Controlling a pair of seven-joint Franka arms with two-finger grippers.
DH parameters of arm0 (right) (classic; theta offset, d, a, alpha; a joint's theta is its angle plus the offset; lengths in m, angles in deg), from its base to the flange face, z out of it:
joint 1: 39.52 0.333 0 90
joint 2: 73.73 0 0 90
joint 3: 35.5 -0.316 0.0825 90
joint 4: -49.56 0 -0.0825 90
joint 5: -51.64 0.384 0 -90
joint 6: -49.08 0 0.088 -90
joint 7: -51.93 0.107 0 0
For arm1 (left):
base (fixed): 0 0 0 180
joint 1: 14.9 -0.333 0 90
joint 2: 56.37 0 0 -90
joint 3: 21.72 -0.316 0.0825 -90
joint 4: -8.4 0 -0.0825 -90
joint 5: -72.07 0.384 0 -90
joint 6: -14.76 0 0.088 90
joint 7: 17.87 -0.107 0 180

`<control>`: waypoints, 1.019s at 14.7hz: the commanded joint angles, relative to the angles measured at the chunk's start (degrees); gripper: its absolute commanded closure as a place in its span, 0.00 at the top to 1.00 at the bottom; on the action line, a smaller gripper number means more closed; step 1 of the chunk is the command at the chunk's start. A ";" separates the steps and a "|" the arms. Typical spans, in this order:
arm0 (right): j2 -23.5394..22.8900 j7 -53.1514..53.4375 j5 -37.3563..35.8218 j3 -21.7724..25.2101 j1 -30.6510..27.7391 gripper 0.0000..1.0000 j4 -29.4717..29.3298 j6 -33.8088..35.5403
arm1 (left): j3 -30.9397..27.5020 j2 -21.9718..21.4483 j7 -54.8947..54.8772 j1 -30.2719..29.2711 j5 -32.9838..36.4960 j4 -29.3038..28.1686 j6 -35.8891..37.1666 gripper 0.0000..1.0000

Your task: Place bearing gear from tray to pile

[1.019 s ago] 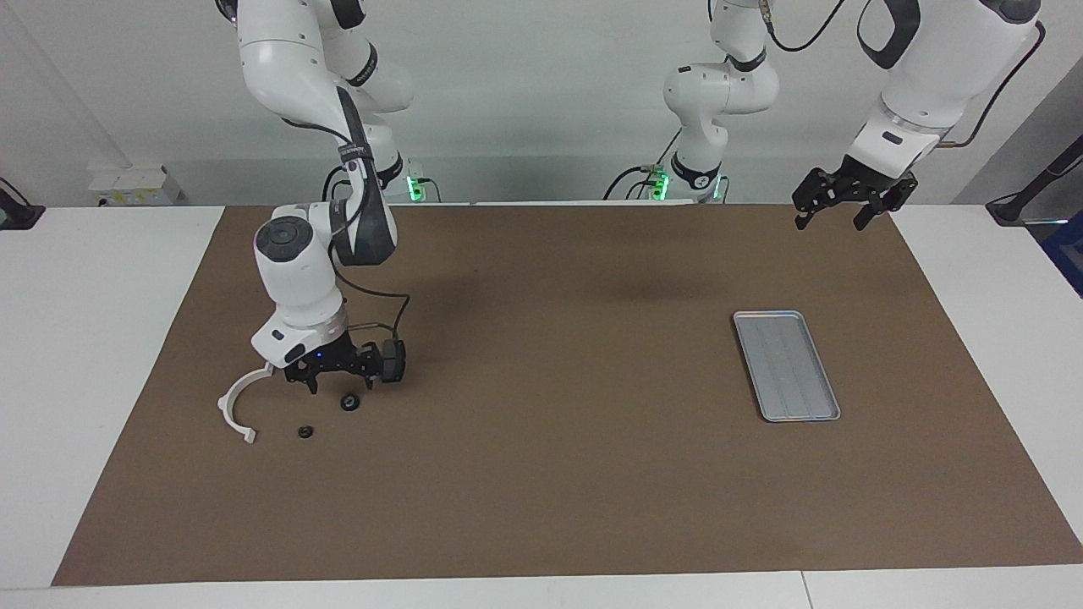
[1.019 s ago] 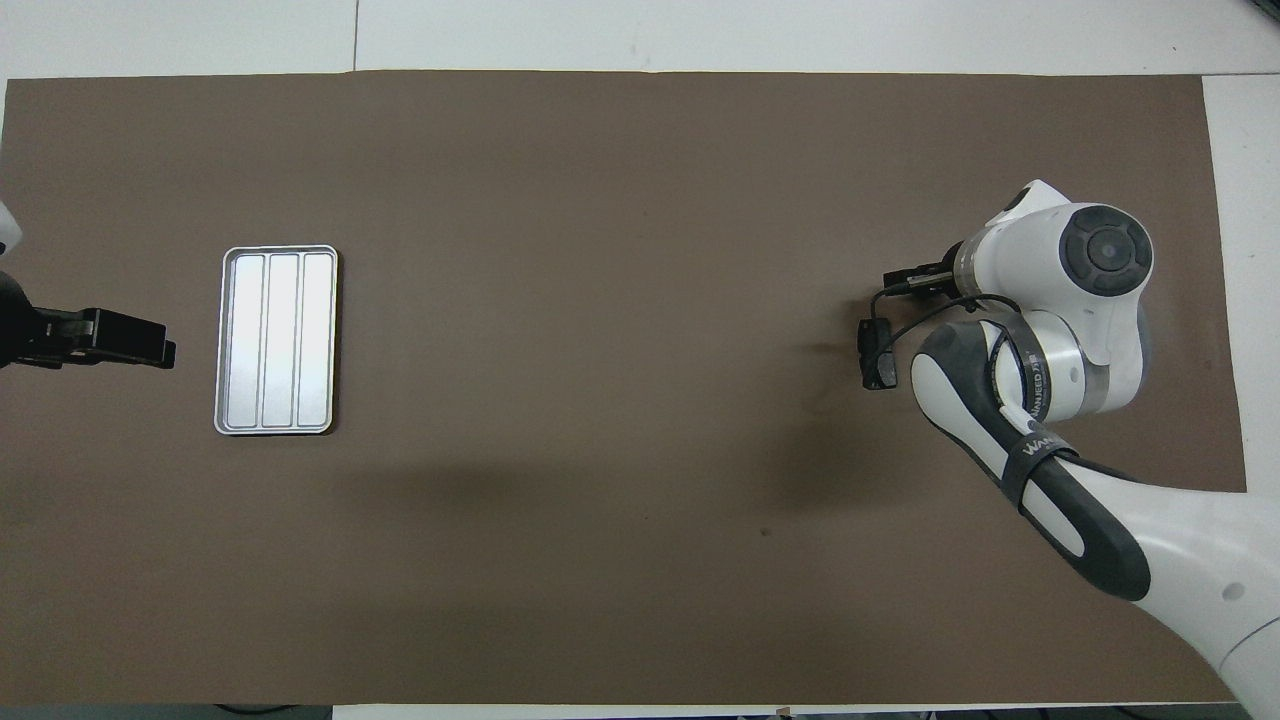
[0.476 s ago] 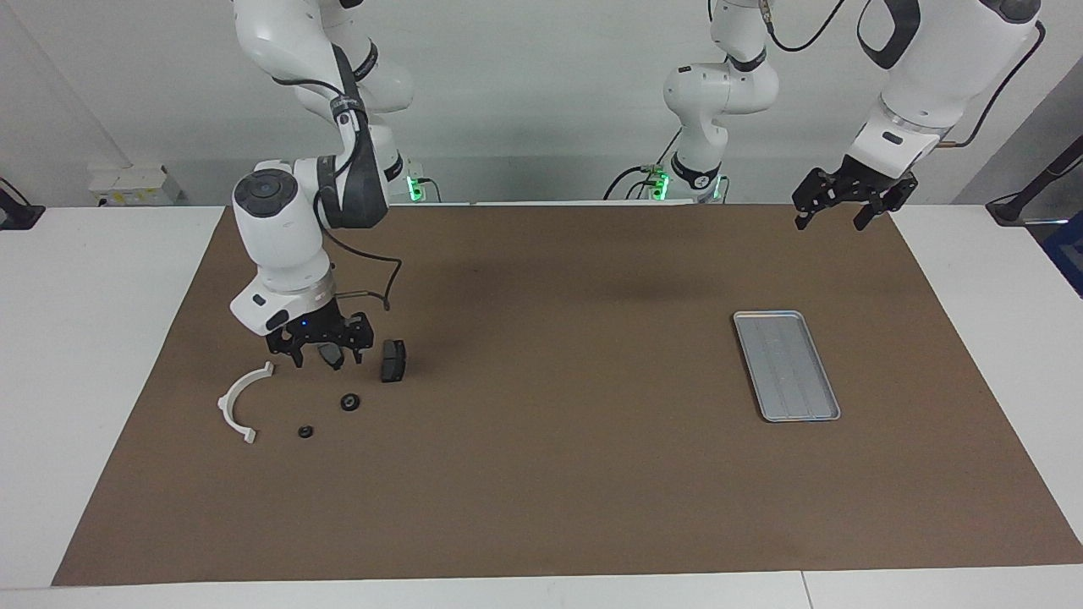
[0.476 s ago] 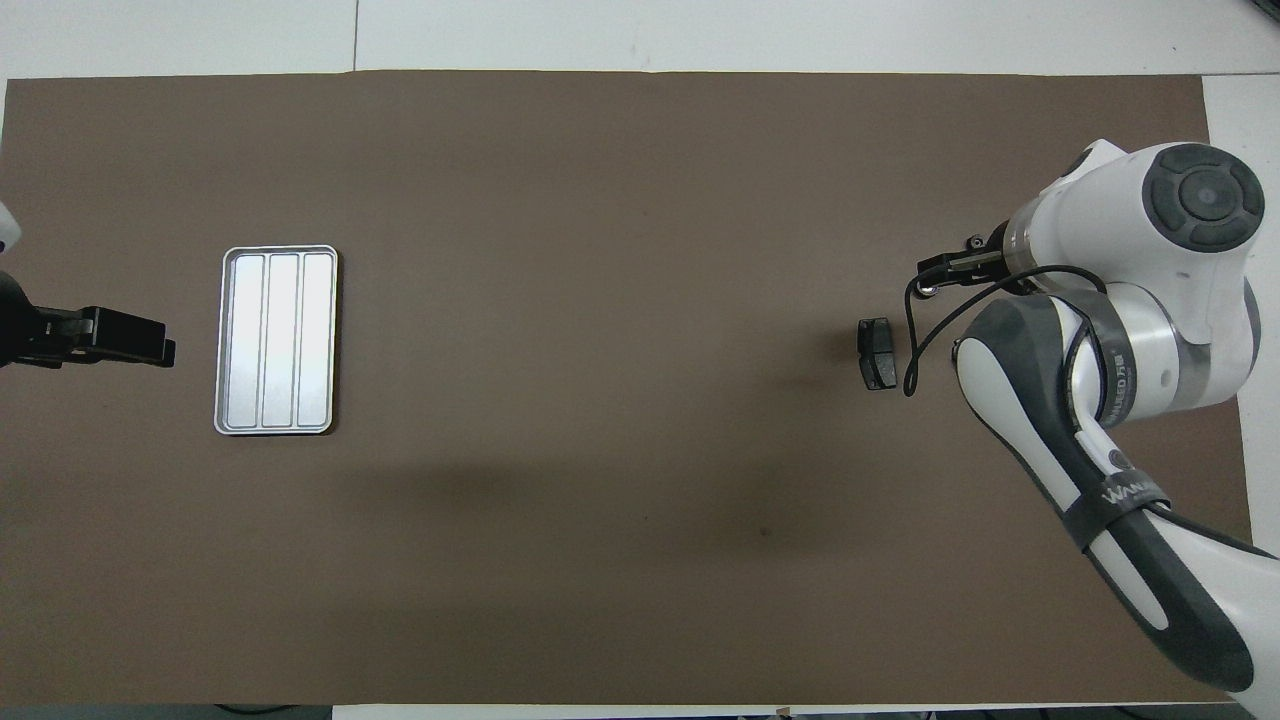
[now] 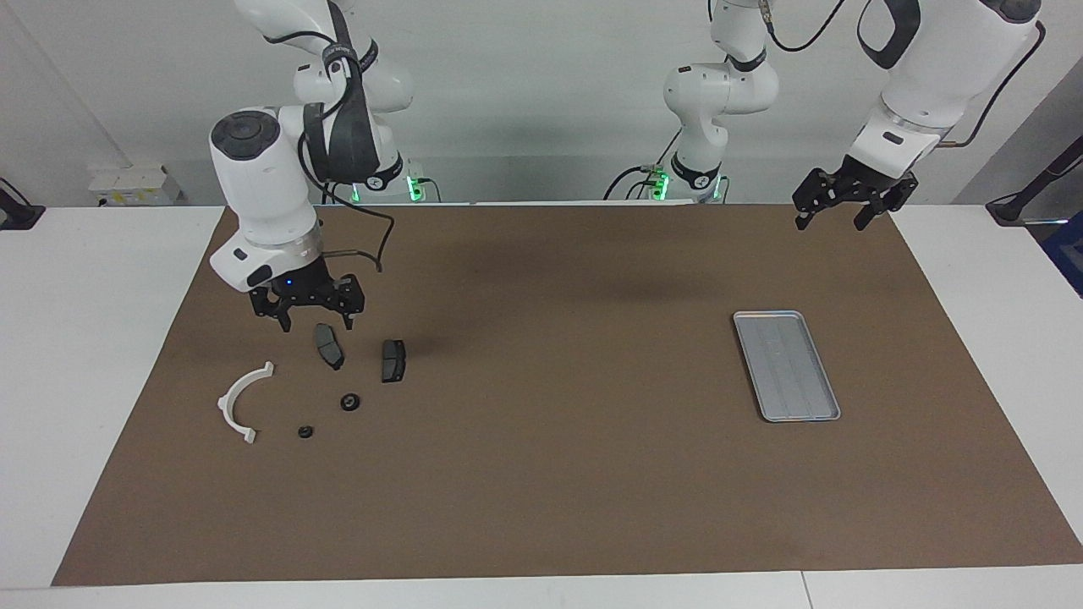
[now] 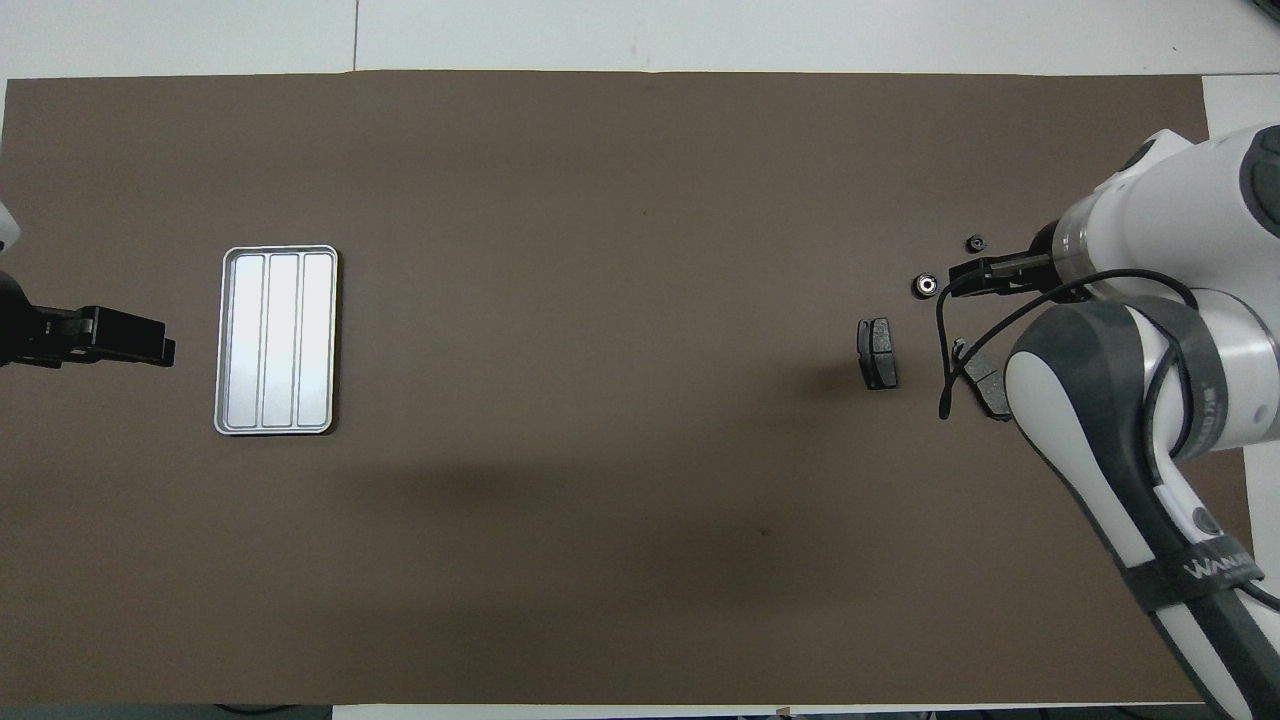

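The tray (image 5: 786,365) lies on the mat (image 5: 558,474) toward the left arm's end of the table. Well apart from it, toward the right arm's end, lies the pile: two brake pads (image 5: 328,346) (image 5: 393,360) side by side, the bearing gear (image 5: 349,402) and a smaller ring (image 5: 305,432) farther from the robots, the curved bracket (image 5: 240,400) beside them.
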 commanded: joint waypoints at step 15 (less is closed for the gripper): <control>10.46 -1.43 8.46 -1.39 -0.37 1.00 -9.76 26.57 | 0.22 -0.90 0.34 -0.06 0.75 -1.04 -0.59 1.00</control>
